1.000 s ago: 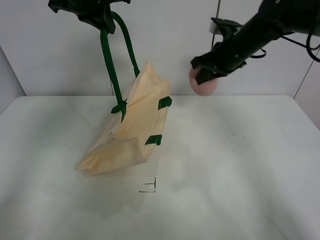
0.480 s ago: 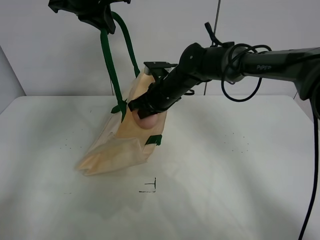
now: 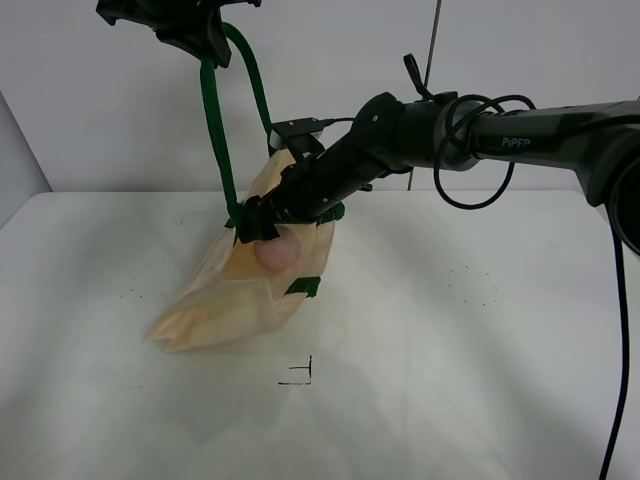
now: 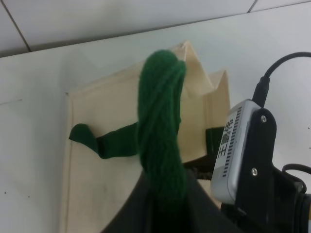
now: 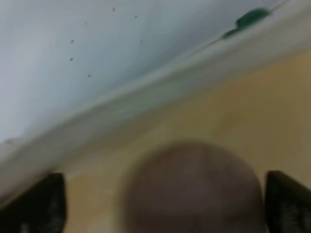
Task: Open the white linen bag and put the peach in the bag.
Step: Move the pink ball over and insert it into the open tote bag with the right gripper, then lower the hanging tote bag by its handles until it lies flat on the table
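Your left pincer (image 3: pixel 205 45) is clamped tight on the green strap handle (image 3: pixel 215 130), and the white linen bag (image 3: pixel 215 300) hangs straight below it, with its lower end slumped on the table (image 3: pixel 450 350). That lift is what does the opening: the taut strap hauls one wall up, so the mouth gapes towards your right pincer (image 3: pixel 262 225).

That right pincer is reaching into the mouth now, and the peach (image 3: pixel 276 251) sits just under its tips, against the cream cloth inside the bag. On the right wrist view the jaws stand wide. The dark fingertips (image 5: pixel 34 204) sit further apart than the fruit, and a strip of cloth shows between this one and the peach. The view is too blurred to tell whether the other fingertip touches it.

I'd call this the release, with the task nearly done. For the exit, draw the right pincer back out along the line of the mouth, clear of the green tabs. Hold the left pincer high while you do, because a sagging bag could let the peach roll out.
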You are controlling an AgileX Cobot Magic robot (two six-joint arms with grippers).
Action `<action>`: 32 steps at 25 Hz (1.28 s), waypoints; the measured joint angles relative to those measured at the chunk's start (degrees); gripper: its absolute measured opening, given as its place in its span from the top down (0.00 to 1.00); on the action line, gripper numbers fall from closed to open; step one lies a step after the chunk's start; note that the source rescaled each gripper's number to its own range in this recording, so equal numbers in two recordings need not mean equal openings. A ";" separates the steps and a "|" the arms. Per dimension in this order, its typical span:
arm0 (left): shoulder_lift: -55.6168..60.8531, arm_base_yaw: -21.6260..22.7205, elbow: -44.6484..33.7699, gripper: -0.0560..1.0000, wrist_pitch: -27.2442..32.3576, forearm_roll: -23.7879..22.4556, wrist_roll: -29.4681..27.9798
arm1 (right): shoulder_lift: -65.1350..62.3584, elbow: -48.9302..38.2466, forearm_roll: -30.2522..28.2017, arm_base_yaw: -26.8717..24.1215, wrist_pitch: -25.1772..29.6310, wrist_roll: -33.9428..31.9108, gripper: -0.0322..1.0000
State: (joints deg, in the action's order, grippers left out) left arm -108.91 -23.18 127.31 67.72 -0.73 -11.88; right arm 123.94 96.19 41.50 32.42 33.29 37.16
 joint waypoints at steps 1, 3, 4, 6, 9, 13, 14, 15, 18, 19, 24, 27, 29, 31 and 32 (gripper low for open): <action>0.00 0.00 0.00 0.95 0.00 0.00 0.00 | -0.07 0.00 -1.22 0.00 0.06 -1.65 0.02; 0.00 0.00 0.00 0.95 0.00 0.00 0.00 | -0.48 0.06 -4.41 -0.53 1.02 -6.29 0.01; 0.00 0.00 0.00 0.95 0.00 0.00 0.00 | -0.94 0.12 -6.70 -1.07 1.88 -9.41 0.00; 0.00 0.00 0.00 0.95 0.00 0.00 0.00 | -2.22 0.17 -12.95 -2.65 5.31 -15.48 0.00; 0.00 0.00 0.00 0.95 0.00 0.00 0.00 | -3.90 1.09 -23.52 -5.41 12.20 -25.96 0.00; 0.00 0.00 0.00 0.95 0.00 0.00 0.00 | -4.01 4.03 -32.97 -10.47 20.46 -34.16 0.00; 0.00 0.00 0.00 0.95 0.00 0.00 0.00 | -3.96 4.39 -34.11 -11.74 21.36 -34.73 0.00; 0.00 0.00 0.00 0.95 0.00 0.00 0.00 | -3.89 4.52 -35.02 -13.39 21.66 -35.08 0.00; 0.00 0.00 0.00 0.95 0.00 0.00 0.00 | -3.63 4.64 -36.21 -18.71 22.60 -35.32 0.00; 0.00 0.00 0.00 0.95 0.00 0.00 0.00 | -3.63 4.64 -36.53 -20.80 22.75 -35.32 0.00; 0.00 0.00 0.00 0.95 0.00 0.00 0.00 | -3.63 4.64 -37.34 -30.14 26.03 -35.32 0.00; 0.00 0.00 0.00 0.95 0.00 0.00 0.00 | -3.63 4.64 -37.64 -32.57 29.43 -34.79 0.00; 0.00 0.00 0.00 0.95 0.00 0.00 0.00 | -3.63 4.64 -38.05 -32.62 32.19 -34.13 0.00; 0.00 0.00 0.00 0.95 0.00 0.00 0.00 | -3.63 4.64 -38.22 -32.62 34.77 -33.80 0.00; 0.00 0.00 0.00 0.95 0.00 0.00 0.00 | -3.70 4.64 -38.28 -32.62 35.45 -33.78 0.00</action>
State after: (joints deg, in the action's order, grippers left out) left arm -108.91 -23.18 127.31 67.72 -0.73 -11.88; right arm 120.24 100.83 3.22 -0.20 68.74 3.38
